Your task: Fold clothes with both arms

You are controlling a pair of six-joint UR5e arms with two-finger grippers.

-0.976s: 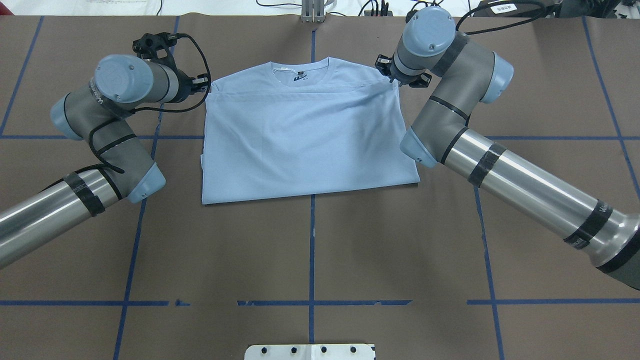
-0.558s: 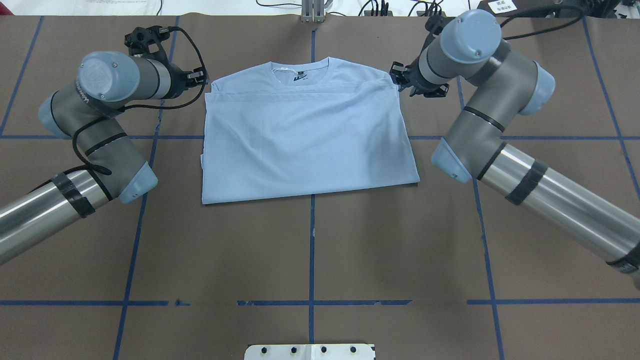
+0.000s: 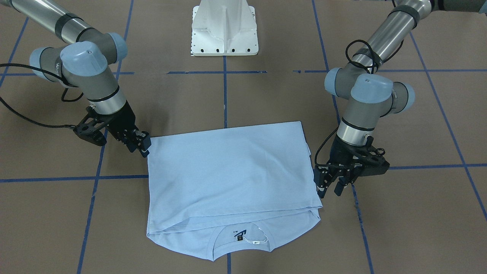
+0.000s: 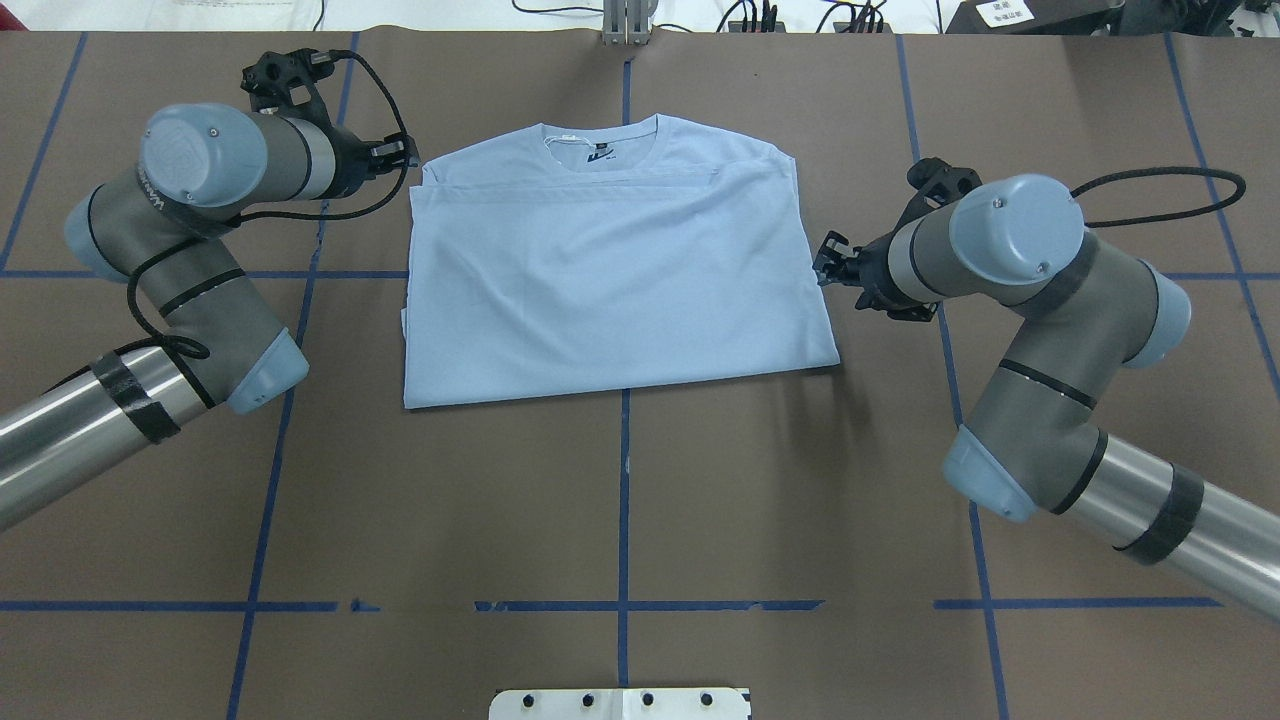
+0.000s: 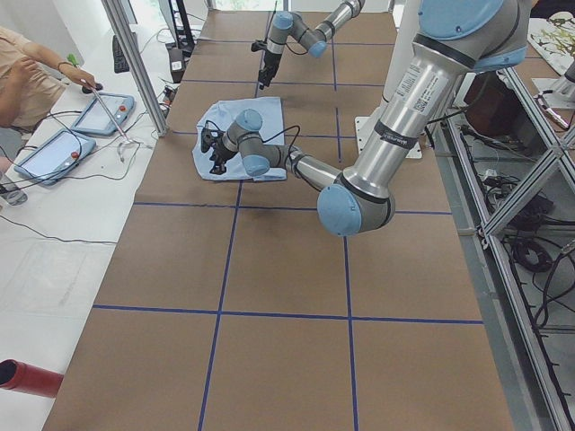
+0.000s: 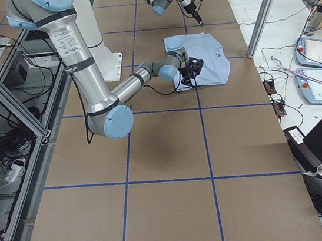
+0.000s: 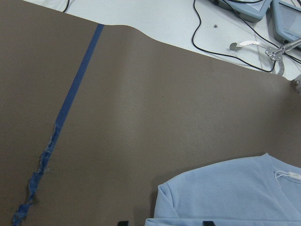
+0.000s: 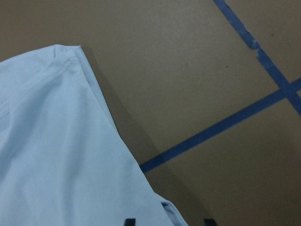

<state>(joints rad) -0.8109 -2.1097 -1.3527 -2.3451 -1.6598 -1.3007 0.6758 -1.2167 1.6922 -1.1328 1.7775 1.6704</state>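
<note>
The light blue T-shirt point(image 4: 610, 270) lies folded flat on the brown table, collar and dark neck label point(image 4: 598, 157) at the far side. The palm-tree print is hidden. My left gripper point(image 4: 408, 155) is open at the shirt's far left shoulder corner, and the left wrist view shows that corner point(image 7: 225, 197) between its fingertips. In the front-facing view the left gripper point(image 3: 329, 189) is low beside the shirt point(image 3: 228, 171). My right gripper point(image 4: 822, 262) is open beside the shirt's right edge, also seen in the front-facing view point(image 3: 141, 148). The right wrist view shows the shirt's edge point(image 8: 61, 141).
The white pedestal base point(image 3: 224, 28) stands at the robot's side of the table. Blue tape lines point(image 4: 624, 500) cross the brown cover. An operator point(image 5: 36, 72) and teach pendants point(image 6: 318, 52) are beyond the far edge.
My right arm has swung from the shirt's far right shoulder corner back along the right edge to its middle. My left arm has shifted slightly outward, with its gripper still at the far left corner.
</note>
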